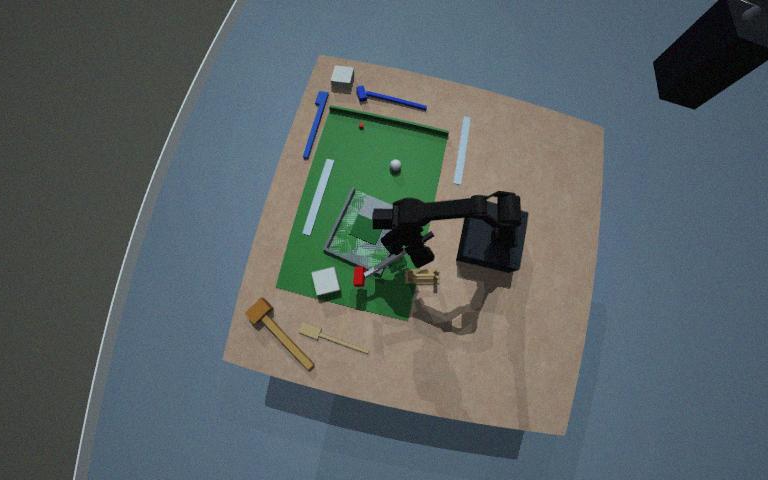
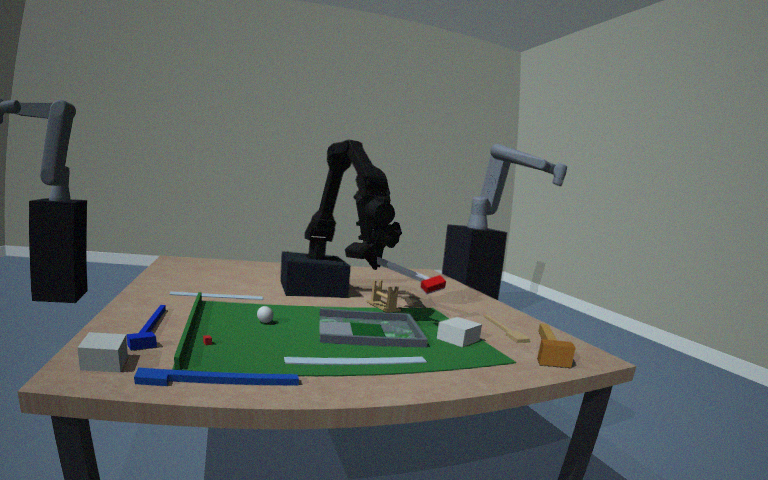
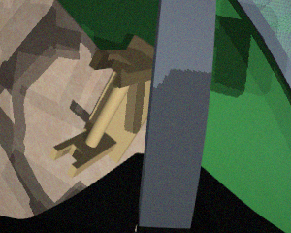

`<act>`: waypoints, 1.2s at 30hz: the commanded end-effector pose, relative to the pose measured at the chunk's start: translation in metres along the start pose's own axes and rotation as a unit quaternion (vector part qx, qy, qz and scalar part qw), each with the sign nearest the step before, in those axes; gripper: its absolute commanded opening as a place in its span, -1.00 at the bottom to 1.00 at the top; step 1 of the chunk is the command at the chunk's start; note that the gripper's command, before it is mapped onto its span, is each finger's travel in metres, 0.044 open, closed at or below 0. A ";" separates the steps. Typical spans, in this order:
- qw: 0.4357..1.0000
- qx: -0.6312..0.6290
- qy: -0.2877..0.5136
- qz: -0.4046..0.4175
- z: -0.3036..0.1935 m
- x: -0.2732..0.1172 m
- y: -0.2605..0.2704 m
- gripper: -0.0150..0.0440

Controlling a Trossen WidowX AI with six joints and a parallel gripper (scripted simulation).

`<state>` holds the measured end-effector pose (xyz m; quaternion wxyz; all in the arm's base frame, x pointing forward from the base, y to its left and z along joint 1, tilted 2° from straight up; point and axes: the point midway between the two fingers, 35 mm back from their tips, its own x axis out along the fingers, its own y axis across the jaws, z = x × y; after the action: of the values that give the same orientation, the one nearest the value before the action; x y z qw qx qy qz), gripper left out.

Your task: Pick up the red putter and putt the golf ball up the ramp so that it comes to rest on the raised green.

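On the left of the exterior view the golf ball [image 1: 395,165] [image 2: 265,314] is resting on the green mat [image 1: 352,145] [image 2: 239,350]; an off-centre tap could be sending it wide of the ramp [image 1: 339,220] [image 2: 370,341]. My tool [image 1: 412,245] [image 2: 374,259] [image 3: 163,166] is clamping the red putter [image 1: 383,265] [image 2: 403,269] [image 3: 181,97] by its shaft, raised; a weak pinch could be letting it twist. Swinging low, I'm risking clipping the wooden stand [image 1: 409,277] [image 2: 392,299] [image 3: 103,116] or, farther right, the white block [image 1: 325,280] [image 2: 459,331].

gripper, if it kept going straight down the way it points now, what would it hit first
Probably the wooden stand below the gripper, though it might just miss; depth is unclear.
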<state>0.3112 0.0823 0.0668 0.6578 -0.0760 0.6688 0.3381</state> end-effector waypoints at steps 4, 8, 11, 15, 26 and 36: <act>0.994 0.104 -0.022 0.023 -0.007 -0.019 -0.023 -0.49; 0.984 0.169 -0.033 0.039 -0.015 -0.029 -0.037 -0.49; 0.974 0.216 -0.041 0.051 -0.021 -0.037 -0.048 -0.49; 0.956 0.279 -0.052 0.068 -0.030 -0.048 -0.061 -0.49; 0.885 0.442 -0.083 0.117 -0.060 -0.078 -0.095 -0.49; 0.794 0.575 -0.111 0.166 -0.092 -0.105 -0.122 -0.49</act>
<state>0.3143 -0.0852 0.1078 0.5937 0.4339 0.6774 0.0196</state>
